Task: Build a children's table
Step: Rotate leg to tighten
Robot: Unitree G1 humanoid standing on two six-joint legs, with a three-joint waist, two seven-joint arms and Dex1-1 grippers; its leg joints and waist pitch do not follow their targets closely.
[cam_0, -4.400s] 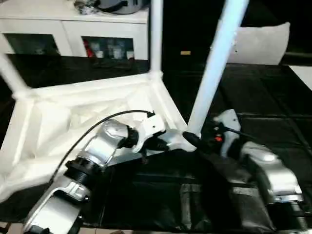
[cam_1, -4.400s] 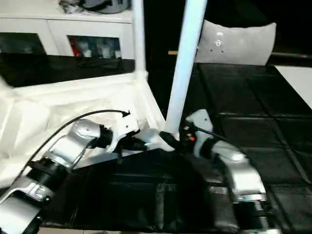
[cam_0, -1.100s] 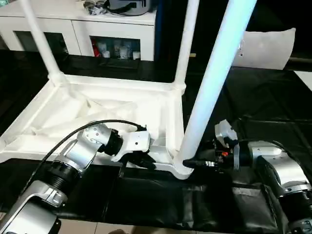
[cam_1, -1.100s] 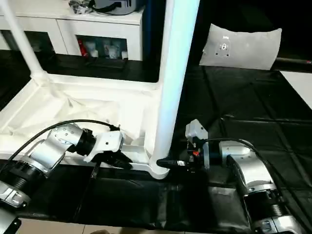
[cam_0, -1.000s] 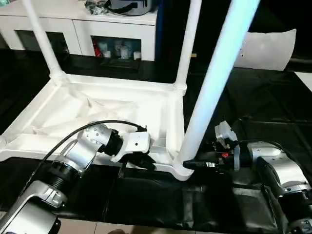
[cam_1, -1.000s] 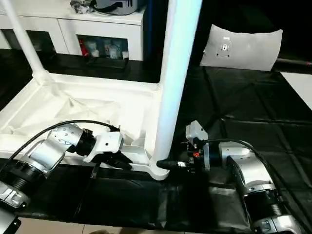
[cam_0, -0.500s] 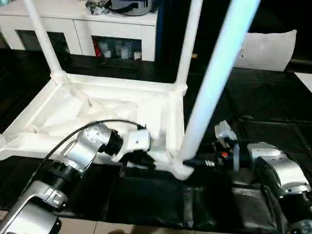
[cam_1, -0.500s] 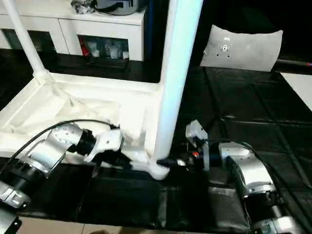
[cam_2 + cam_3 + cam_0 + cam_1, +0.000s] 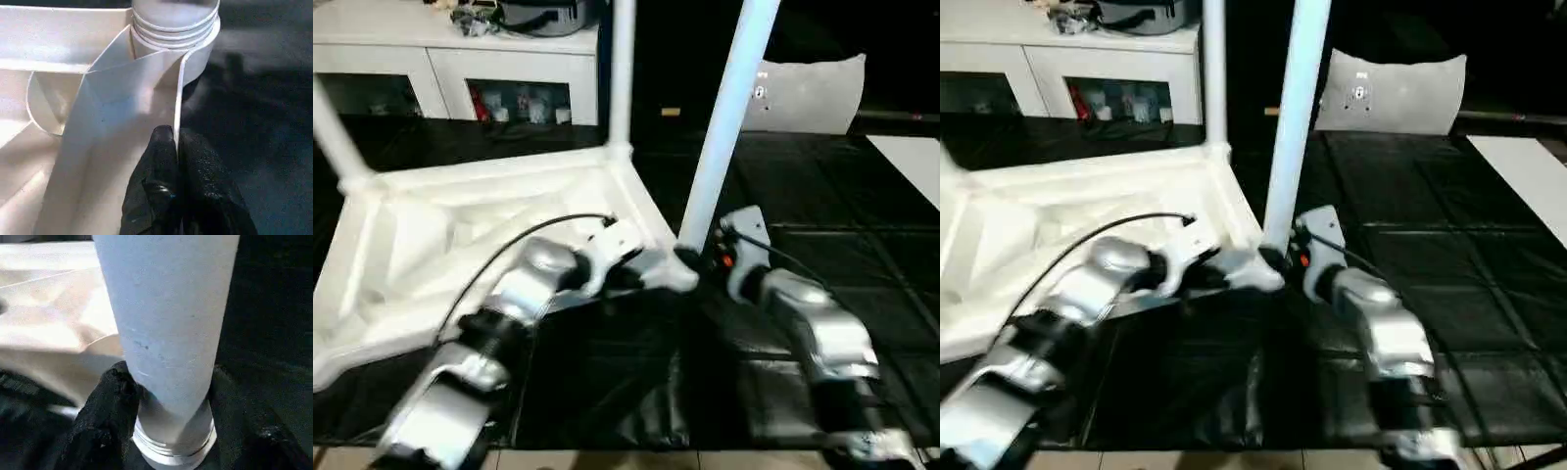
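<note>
Here the children's table (image 9: 460, 245) lies upside down on the black floor covering (image 9: 862, 245). The left end effector (image 9: 177, 147) is pinched together on its thin rim beside the near corner socket (image 9: 176, 36). The right end effector (image 9: 166, 387) is clamped around the leg (image 9: 720, 127) just above that socket, its long axis rising steeply out of view, upper end cut off.

My head views are dim and high in contrast: the white table top (image 9: 431, 235) blows out to glare against the black floor mat (image 9: 862, 264). My left arm (image 9: 499, 313) smears with motion blur. Beside my right gripper (image 9: 161, 431), the leg (image 9: 166, 313) looks soft and bluish, casting shadow at its base.
</note>
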